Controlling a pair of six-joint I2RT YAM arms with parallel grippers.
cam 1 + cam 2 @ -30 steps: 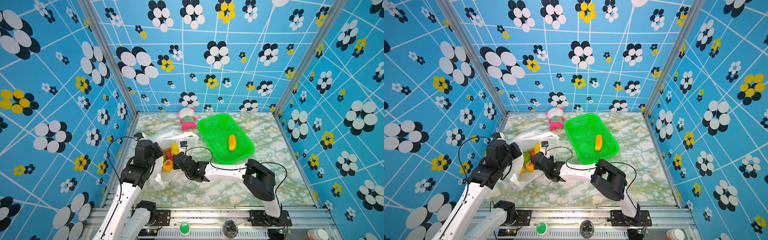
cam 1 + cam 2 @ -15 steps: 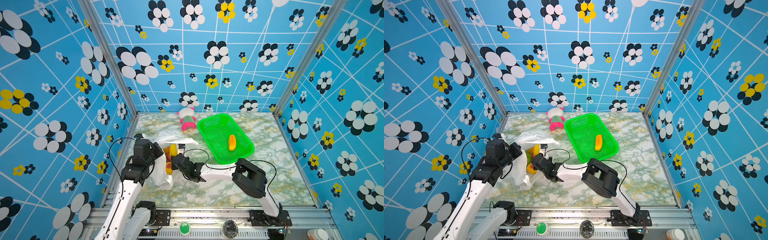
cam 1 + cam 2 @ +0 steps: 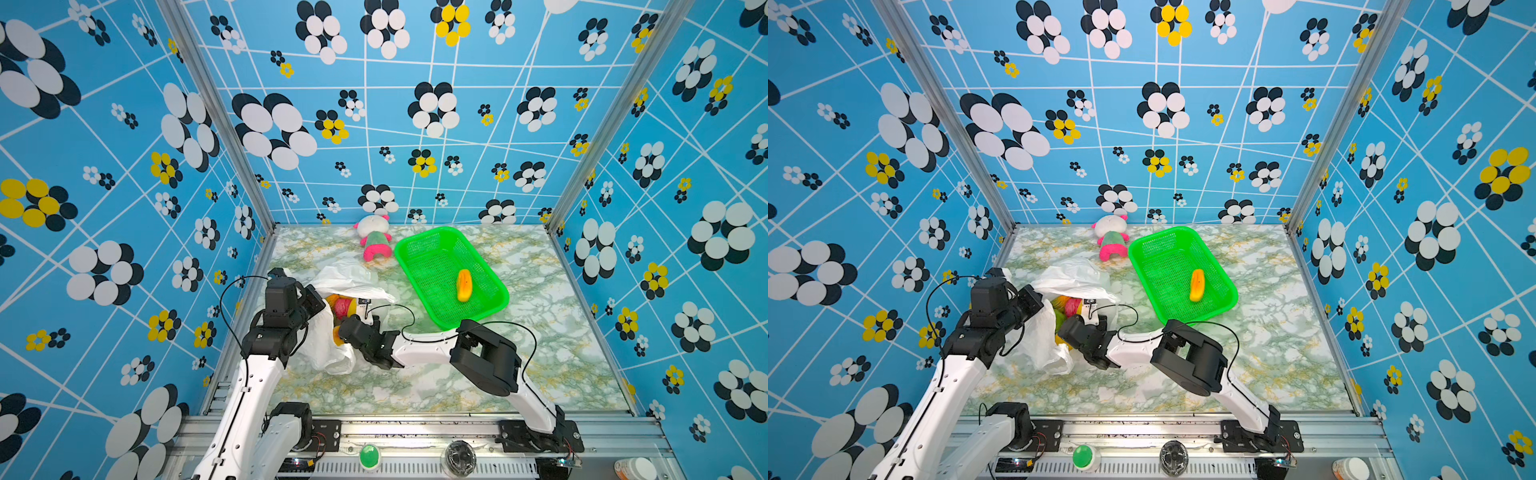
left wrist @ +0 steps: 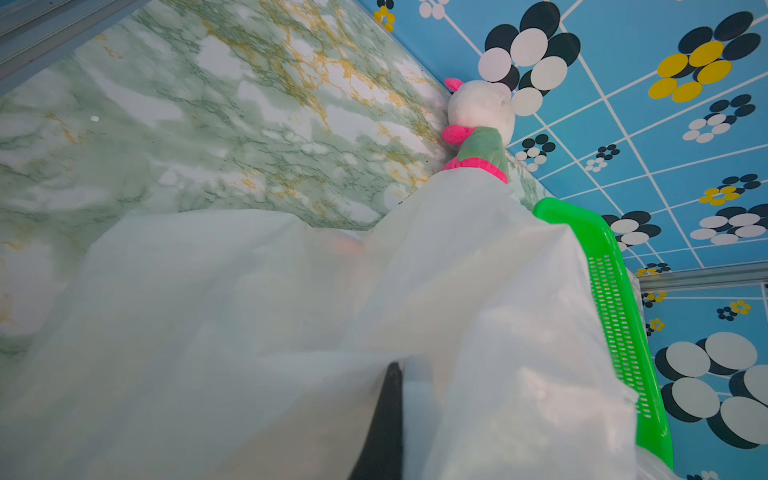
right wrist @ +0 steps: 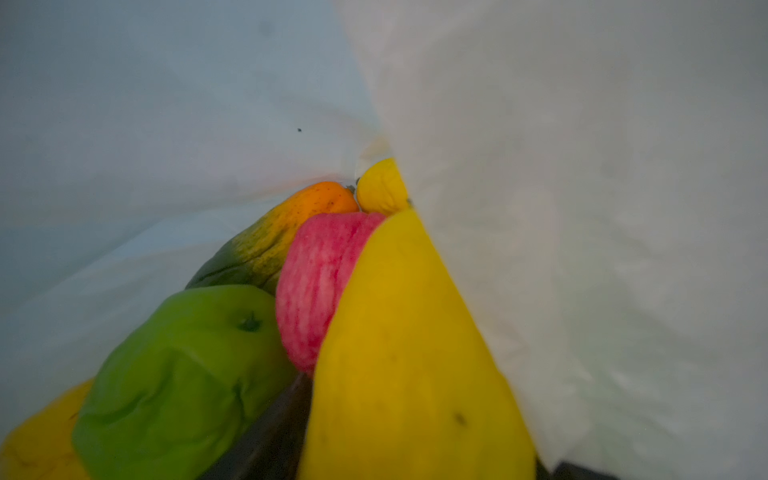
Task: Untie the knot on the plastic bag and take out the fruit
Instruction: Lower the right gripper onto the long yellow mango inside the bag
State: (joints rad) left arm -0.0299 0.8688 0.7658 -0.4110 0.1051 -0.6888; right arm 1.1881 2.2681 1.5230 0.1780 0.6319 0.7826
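Holding bag (image 3: pixel 328 351) at table's (image 3: pixel 457 386) 9 o'clock: left claw (image 3: pixel 314 300) pinched shut on thin, floppy film | right claw (image 3: pixel 343 332) inside mouth, wide open, whether still opening unclear | fruit (image 5: pixel 409 332) in bag, probably light and smooth: grip across middle

Both top views high in front, looking down over the table (image 3: pixel 415 386), wrist views close on the plastic bag (image 4: pixel 249 311)

No text, brand or number can be read. A small white tag (image 3: pixel 365 306) maybe carries print, but it is too small to read.
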